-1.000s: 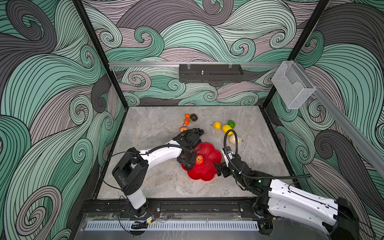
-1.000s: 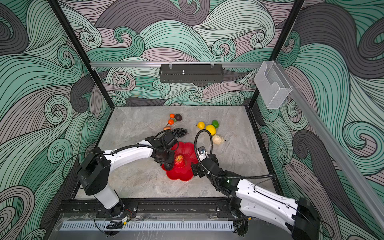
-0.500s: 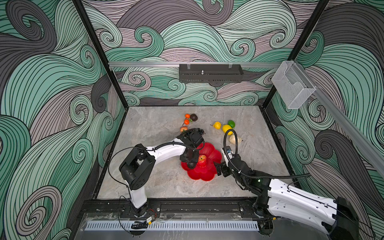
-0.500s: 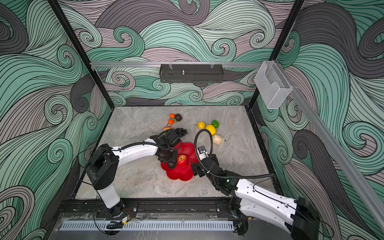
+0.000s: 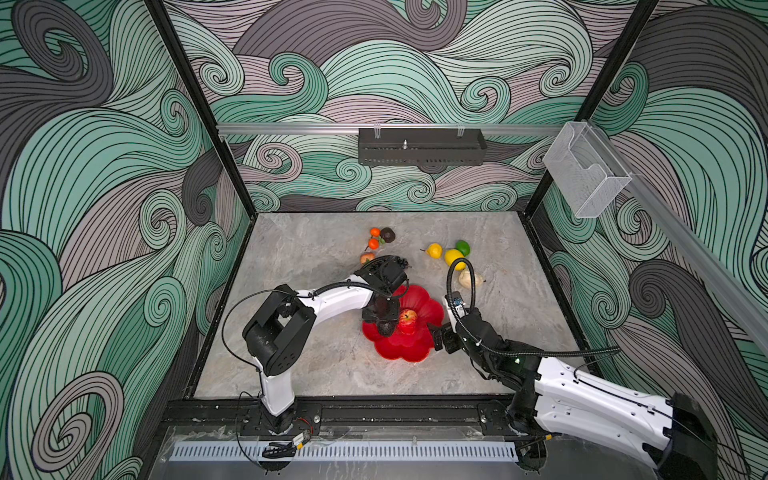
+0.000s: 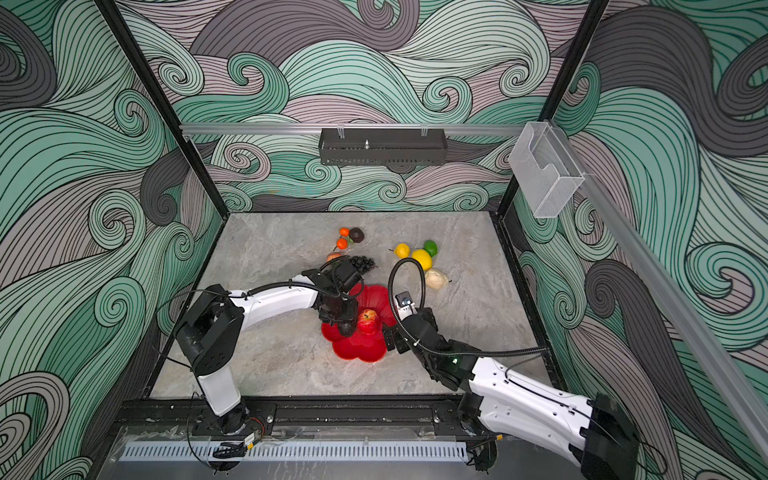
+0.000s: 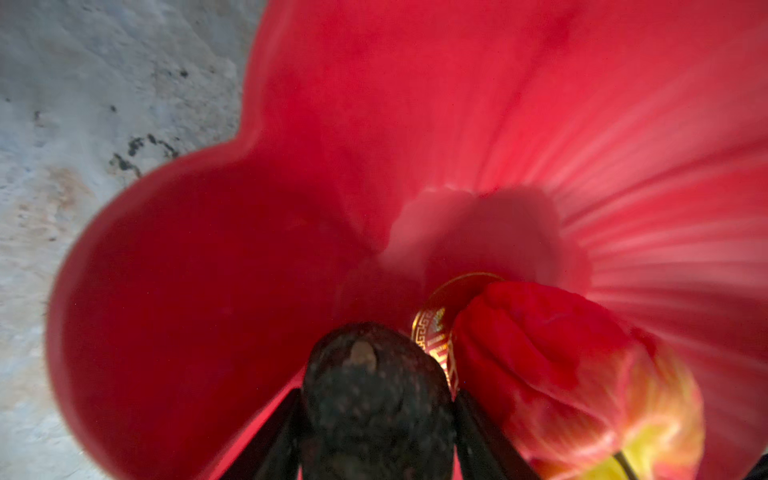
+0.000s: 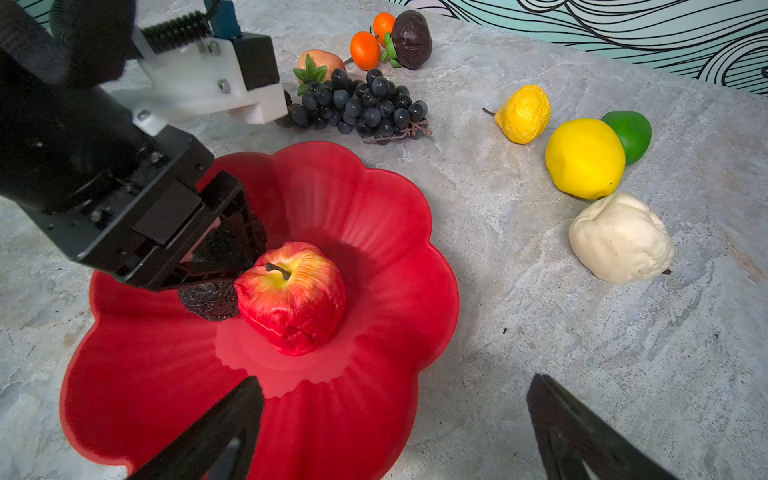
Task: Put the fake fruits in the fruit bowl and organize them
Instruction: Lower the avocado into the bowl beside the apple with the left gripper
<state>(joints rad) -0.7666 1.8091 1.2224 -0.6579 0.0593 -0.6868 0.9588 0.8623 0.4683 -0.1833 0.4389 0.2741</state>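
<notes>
Right wrist view: left pincer (image 7: pixel 377 394) flanks avocado (image 8: pixel 210 297) low in fruit bowl (image 8: pixel 374 199), just beside red apple (image 8: pixel 291 297); squeezing or slack, cannot tell. Right pincer (image 8: pixel 397 380) spread wide, astride bowl rim. Front petals bare; grape bunch (image 8: pixel 361 106) just beside back rim.

A glossy red, flower-shaped fruit bowl (image 8: pixel 145 374) with scalloped petals sits flat on the grey table (image 8: pixel 540 332); a red apple (image 8: pixel 291 297) stands stem-up at its centre with a dark avocado (image 8: pixel 210 299) touching its side. Just beyond the bowl, a black grape bunch (image 8: pixel 361 106), a peach-coloured fruit (image 8: pixel 320 62), two orange tangerines (image 8: pixel 365 50) and a second dark avocado (image 8: pixel 411 39) lie clustered together. Apart from these, a yellow pear (image 8: pixel 524 114), a lemon (image 8: pixel 584 158), a green lime (image 8: pixel 629 131) and a cream pear (image 8: pixel 621 237) form another close group.
</notes>
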